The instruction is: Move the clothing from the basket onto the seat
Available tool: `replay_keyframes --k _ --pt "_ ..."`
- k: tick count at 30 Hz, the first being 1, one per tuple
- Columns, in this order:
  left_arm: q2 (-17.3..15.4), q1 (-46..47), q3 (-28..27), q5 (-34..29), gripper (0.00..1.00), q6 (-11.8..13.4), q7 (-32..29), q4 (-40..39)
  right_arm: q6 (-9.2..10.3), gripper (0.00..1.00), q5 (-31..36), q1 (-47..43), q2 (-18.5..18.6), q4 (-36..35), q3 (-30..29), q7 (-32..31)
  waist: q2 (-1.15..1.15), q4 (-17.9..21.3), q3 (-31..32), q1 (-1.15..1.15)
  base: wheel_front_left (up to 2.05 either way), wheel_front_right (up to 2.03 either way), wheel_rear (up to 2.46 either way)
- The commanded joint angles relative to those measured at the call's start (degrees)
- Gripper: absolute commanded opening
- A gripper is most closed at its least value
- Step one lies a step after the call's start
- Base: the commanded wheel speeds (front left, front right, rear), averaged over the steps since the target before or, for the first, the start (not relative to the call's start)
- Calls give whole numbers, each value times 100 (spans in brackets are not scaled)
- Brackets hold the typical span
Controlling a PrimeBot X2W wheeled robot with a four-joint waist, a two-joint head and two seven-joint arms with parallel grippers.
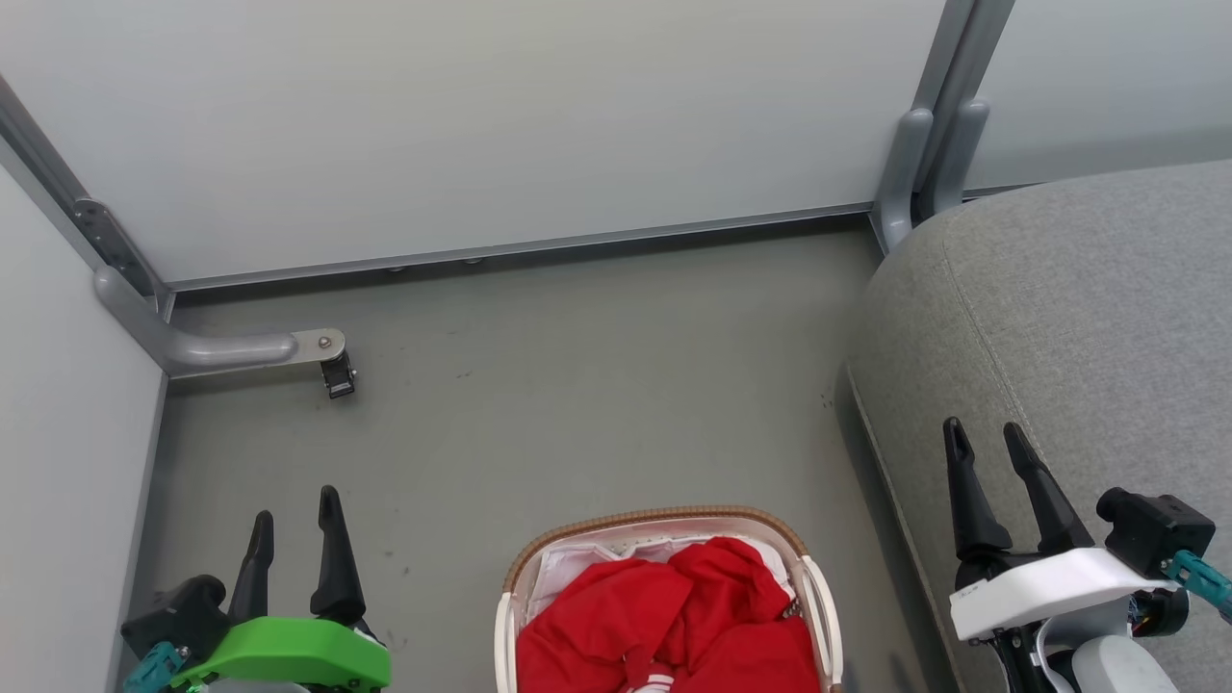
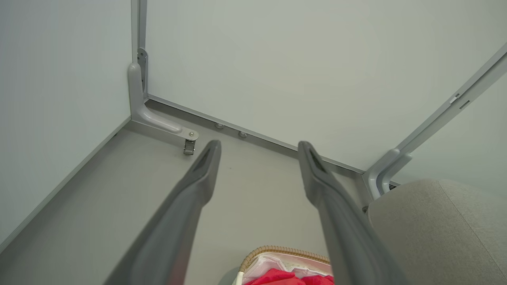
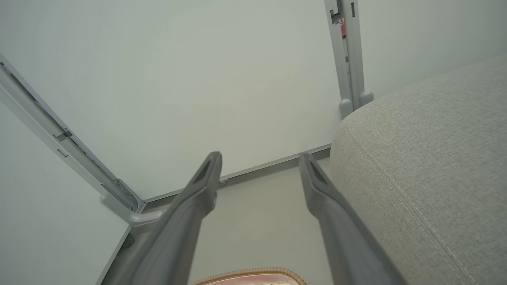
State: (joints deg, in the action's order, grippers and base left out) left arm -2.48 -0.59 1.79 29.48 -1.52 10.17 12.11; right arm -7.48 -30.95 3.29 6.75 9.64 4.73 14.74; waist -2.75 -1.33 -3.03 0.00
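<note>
- The basket (image 1: 664, 516) stands on the grey floor (image 1: 577, 385) at the bottom middle of the head view, between the two arms and nearer the right one.
- Its rounded far end, with the brown woven rim, points up that view toward the pale wall panel (image 1: 481, 115). White handles show on its left and right sides. The bottom edge of the view cuts off its near part, so I cannot tell which way its long axis runs.
- The clothing (image 1: 664, 616) lies heaped inside the basket. It is crumpled red cloth that covers most of the white liner, and a bit of white stripe trim shows at the bottom edge.
- The seat (image 1: 1088, 318) takes up the right side, just beside the basket with a strip of floor between them. Its rounded edge and stitched seam run up the view, leaning slightly left toward the far end. No red cloth lies on the part in view.
- The left gripper (image 1: 295, 507) hangs over bare floor left of the basket. Its jaws are spread and hold nothing, and its fingers point toward the wall.
- The right gripper (image 1: 983, 428) is over the seat's edge. Its jaws are also spread and hold nothing, and it points the same way.
- A metal foot (image 1: 241, 348) with a small caster sits in the far left corner.
</note>
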Motion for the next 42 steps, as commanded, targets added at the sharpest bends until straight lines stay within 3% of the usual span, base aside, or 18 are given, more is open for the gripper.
replay_keyframes --k 1,42 --pt "-44 -42 10 -155 100 -35 58 6 -2 100 208 7 -1 -6 -68 32 1 -9 -1 0 0 0 0" --pt "-58 -143 213 -1647 100 -59 522 377 -1 100 2413 -142 -398 122 -572 40 1 -117 -23 0 0 0 0"
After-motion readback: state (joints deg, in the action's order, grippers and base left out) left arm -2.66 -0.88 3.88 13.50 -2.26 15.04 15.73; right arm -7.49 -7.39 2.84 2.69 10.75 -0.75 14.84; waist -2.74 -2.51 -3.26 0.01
